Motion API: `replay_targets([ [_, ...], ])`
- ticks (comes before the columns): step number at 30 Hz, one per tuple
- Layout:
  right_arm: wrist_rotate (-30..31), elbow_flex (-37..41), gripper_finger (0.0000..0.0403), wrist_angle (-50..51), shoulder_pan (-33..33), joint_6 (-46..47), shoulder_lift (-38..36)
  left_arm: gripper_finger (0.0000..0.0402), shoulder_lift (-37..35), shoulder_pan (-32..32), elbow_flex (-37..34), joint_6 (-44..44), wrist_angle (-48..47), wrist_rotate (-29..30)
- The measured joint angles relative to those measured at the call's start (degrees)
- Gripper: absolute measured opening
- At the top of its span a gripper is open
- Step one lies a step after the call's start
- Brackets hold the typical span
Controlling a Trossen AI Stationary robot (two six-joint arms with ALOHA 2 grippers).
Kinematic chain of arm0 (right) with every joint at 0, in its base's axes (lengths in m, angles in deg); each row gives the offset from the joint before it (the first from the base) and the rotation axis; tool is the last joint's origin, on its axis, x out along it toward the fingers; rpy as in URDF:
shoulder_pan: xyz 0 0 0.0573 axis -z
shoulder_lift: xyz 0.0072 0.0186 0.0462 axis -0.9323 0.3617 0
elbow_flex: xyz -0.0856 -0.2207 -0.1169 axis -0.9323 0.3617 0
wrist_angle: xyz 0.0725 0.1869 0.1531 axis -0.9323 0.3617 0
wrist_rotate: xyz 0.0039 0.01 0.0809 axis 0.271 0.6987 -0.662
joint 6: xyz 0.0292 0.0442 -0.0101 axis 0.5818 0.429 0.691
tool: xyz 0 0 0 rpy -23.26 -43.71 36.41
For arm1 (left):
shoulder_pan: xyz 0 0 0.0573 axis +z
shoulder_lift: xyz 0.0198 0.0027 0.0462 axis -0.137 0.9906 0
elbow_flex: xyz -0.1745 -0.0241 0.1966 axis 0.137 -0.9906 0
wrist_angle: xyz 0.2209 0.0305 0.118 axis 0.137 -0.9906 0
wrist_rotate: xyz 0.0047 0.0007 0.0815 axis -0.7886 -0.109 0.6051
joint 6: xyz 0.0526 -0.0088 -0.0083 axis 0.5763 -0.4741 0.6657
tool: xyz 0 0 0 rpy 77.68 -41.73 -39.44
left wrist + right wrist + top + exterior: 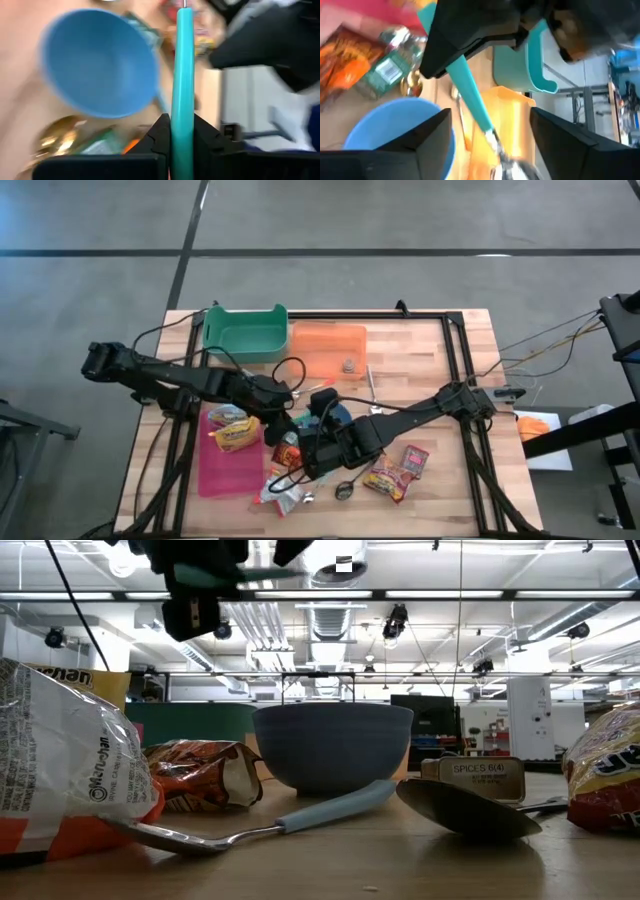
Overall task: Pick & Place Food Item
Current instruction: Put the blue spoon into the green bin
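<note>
The left gripper point(182, 150) was clamped on a teal-handled metal spoon point(183, 75), held above the round blue bowl point(100, 62), head pointing toward the right gripper point(490, 130), which stood open.

bowl point(332, 745) behind spoon point(468, 808), snack bag point(205, 774) left of bowl

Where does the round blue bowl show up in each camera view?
High view: round blue bowl mid-picture, partly covered.
Low view: centre, standing upright.
Left wrist view: upper left, looking into its opening.
Right wrist view: bottom left, only partly in the picture.
Shared landmark: the teal utensil handle beside it in both wrist views.
</note>
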Motion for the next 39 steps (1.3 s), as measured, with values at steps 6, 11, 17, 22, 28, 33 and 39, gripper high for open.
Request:
replay_targets([
  [6,2.96,-2.67,0.0291,0.62,-1.73,7.61,-1.31,0.0033,-3.64,0.69,3.84,6.85,-13.64,8.83],
  [11,2.96,-4.25,0.0292,1.76,-3.55,15.44,-4.1,0.0033,-6.72,1.41,7.36,9.13,-24.84,18.77],
  [17,2.94,-4.25,0.0292,6.62,-6.4,24.34,-7.72,0.0033,-9.64,4.74,9.3,10.18,-37.14,30.55],
  [22,3.25,-4.14,0.0292,10.99,-8.46,31.14,-8.7,0.0033,-9.91,10.43,9.09,15.4,-41.55,33.66],
  [28,5.48,-4.07,0.0292,15.89,-9.58,35.63,-8.7,0.0033,-9.79,21.44,10.03,30.61,-42.1,29.51],
  [33,5.48,-4.05,0.0292,19.26,-9.56,37.47,-8.68,0.0033,-8.78,34.63,13.92,33.16,-43.89,21.88],
  [39,5.42,-3.06,0.0292,19.99,-9.62,38.09,-8.68,0.0033,-3.43,44.76,17.22,36.24,-50.78,21.3],
])
